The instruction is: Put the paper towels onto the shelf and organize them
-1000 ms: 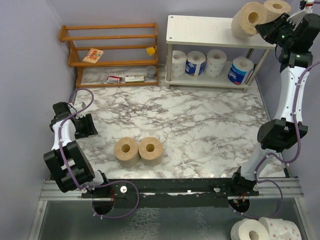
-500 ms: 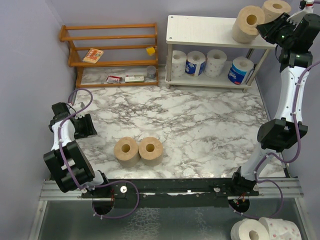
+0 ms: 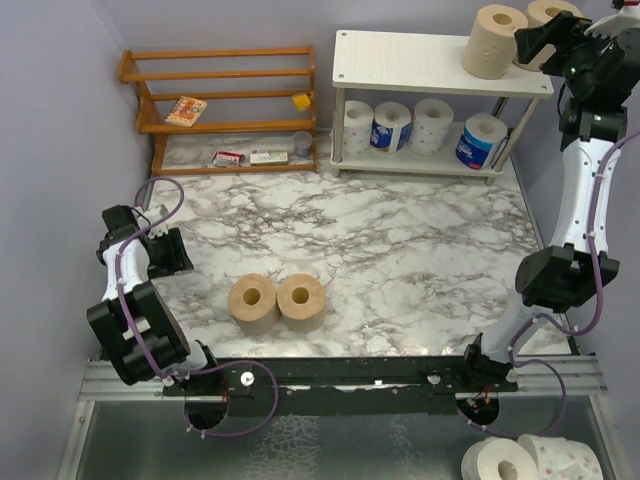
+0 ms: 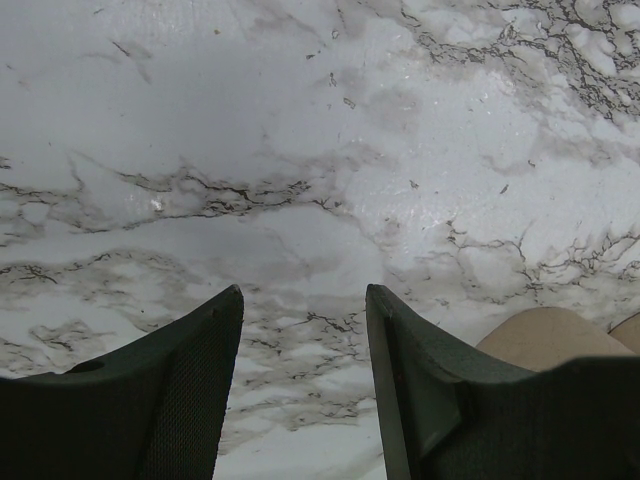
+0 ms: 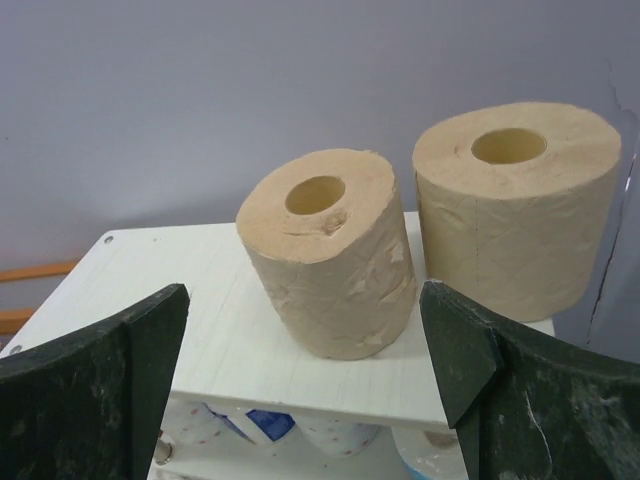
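The shelf [image 3: 400,58] stands at the back right. On its top board two tan paper towels stand upright: one [image 3: 493,40] [image 5: 330,265] free near the right end, another [image 3: 551,11] [image 5: 515,205] behind it. My right gripper [image 3: 535,42] [image 5: 303,290] is open just in front of the nearer roll, with its fingers apart from it. The lower board holds several white and blue-wrapped rolls [image 3: 415,125]. Two more tan rolls [image 3: 252,302] [image 3: 301,300] lie on the marble table. My left gripper [image 3: 178,250] [image 4: 303,292] hovers open and empty over the table, left of them.
An orange-brown slatted rack [image 3: 220,100] with small packets stands at the back left. Purple walls close in the left, back and right sides. Two white rolls [image 3: 500,460] [image 3: 565,458] lie below the table's near edge at the right.
My right gripper has opened and let go of the tan roll, which now stands upright on the top board. The gripper has drawn back to the right. The left arm has not moved.
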Tool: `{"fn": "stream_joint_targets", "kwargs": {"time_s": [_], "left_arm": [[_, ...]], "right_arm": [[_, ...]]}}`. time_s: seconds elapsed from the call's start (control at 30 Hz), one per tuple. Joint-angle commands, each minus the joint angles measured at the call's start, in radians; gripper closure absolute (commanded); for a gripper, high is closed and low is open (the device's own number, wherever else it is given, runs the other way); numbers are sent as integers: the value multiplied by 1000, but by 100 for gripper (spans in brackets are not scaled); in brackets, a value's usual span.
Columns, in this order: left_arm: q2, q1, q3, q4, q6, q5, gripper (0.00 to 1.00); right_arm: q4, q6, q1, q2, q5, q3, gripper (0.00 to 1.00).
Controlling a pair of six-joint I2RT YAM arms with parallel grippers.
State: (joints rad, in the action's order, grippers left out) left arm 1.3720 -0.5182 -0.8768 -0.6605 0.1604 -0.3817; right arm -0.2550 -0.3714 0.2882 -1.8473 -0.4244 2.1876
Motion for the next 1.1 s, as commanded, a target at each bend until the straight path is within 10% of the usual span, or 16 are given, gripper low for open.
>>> {"fn": "stream_joint_targets", "kwargs": {"time_s": [0.0, 0.23, 0.57, 0.77, 1.07], "left_arm": [[-1, -11, -25, 0, 14, -26, 45], [0, -17, -25, 1, 11, -20, 45], [-4, -23, -28, -1, 3, 13, 46], [-14, -32, -26, 2, 1, 23, 46], [-11, -78, -25, 2, 2, 20, 46]], "right_arm": [[241, 86, 2, 220, -26, -130, 0], [282, 533, -1, 651, -694, -625, 0], [-638, 1304, -107, 795, -675, -840, 0], [-498, 1103, -563, 758, -146, -1067, 0], [-425, 874, -1017, 511, -145, -940, 0]]}}
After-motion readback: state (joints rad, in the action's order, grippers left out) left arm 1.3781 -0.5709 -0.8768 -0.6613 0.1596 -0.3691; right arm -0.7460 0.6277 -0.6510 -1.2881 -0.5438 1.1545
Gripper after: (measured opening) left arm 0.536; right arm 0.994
